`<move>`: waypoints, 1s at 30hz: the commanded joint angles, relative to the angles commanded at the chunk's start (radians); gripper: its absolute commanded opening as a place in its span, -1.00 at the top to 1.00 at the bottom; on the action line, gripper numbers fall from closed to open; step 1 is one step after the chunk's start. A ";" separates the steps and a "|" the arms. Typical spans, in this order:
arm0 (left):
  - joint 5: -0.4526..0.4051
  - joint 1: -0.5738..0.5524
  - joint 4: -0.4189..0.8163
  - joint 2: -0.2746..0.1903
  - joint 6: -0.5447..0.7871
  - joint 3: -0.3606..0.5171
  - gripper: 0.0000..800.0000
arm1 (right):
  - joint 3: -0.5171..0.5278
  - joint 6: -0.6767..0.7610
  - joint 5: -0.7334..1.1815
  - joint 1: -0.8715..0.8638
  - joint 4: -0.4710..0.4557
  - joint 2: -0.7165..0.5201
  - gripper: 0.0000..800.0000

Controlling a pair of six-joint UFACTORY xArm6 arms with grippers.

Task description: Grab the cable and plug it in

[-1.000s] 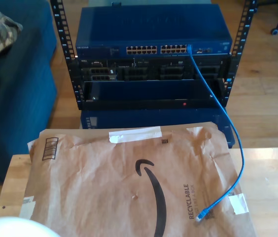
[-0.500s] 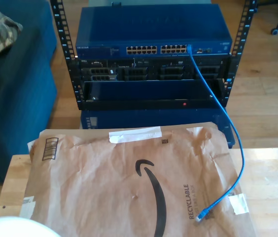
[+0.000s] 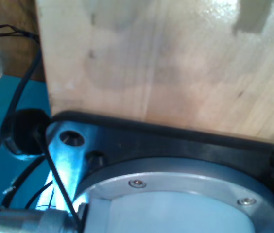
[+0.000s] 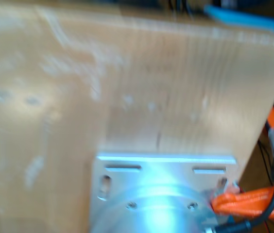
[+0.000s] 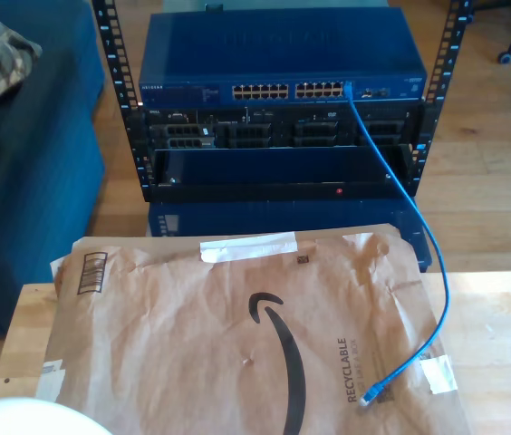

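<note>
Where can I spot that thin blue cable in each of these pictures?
Exterior view: the cable runs from the blue switch in the rack down to its free plug on the paper mailer.
First wrist view: bare wood and a metal base; I can place no cable.
Second wrist view: a blurred blue streak, cannot tell if it's the cable.
Shared landmark: the wooden table.

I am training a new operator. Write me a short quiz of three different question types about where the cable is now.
1. True or false: one end of the blue network cable is plugged into the network switch.
2. The free plug lies on: A) the wooden floor B) the brown paper mailer C) the blue sofa.
3. Fill in: the plugged end sits toward the exterior view's ____ end of the port row.

Key: 1 true; 2 B; 3 right.
</note>
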 joint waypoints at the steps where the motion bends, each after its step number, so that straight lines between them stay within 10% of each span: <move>1: 0.000 0.000 0.000 0.000 -0.002 0.000 -1.00 | 0.018 0.000 -0.002 -0.002 -0.005 0.000 -0.99; 30: 0.000 0.000 0.000 0.000 -0.002 -0.002 -1.00 | 0.203 0.000 -0.281 -0.069 -0.018 0.061 -1.00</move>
